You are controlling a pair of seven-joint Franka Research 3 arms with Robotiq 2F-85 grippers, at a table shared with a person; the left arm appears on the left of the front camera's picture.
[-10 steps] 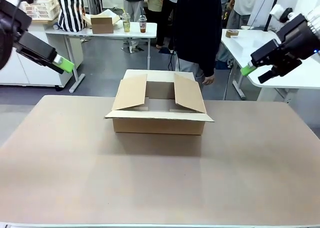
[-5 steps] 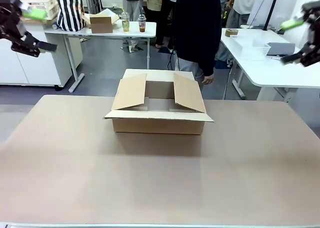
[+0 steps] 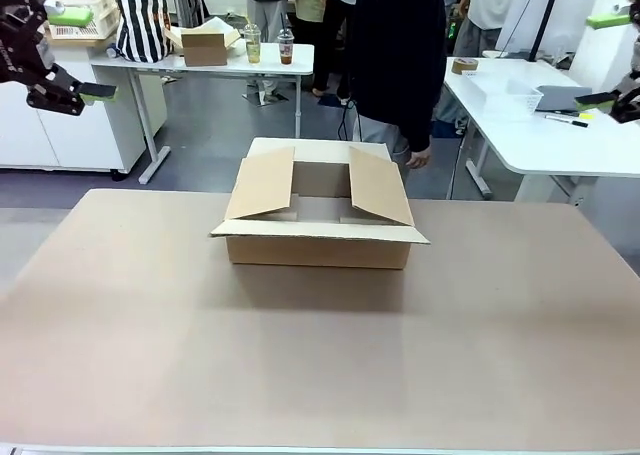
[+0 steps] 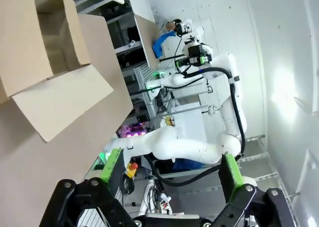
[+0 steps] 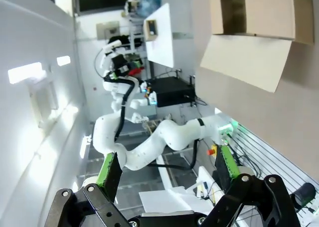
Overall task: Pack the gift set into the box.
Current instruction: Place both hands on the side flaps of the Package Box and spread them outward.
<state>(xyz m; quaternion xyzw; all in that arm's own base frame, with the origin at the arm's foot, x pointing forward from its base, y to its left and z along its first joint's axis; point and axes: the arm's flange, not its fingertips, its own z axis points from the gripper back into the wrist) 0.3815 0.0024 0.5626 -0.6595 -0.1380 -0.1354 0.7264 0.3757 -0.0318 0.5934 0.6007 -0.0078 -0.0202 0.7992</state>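
The box (image 3: 318, 220), a shallow brown cardboard carton, stands open in the middle of the table, its side flaps raised and its front flap folded outward. Nothing shows inside it. The gift set is out of view. My left gripper (image 3: 82, 55) hangs open high at the far left, well away from the box. High at the far right my right gripper (image 3: 602, 60) is open too. The left wrist view has the box (image 4: 50, 52) far beyond its open gripper (image 4: 172, 167). In the right wrist view the box (image 5: 254, 22) lies far from the open gripper (image 5: 168, 164).
A person in dark clothes (image 3: 400, 55) stands behind the box, one hand (image 3: 415, 158) hanging near its far right corner. White tables stand beyond, one (image 3: 210, 60) carrying a small carton and cups, the other (image 3: 520, 125) at the right. The brown table (image 3: 320, 355) spreads wide around the box.
Both arms have lifted and swung outward to the upper corners of the front view, their fingers now seen spread apart. The box has not moved.
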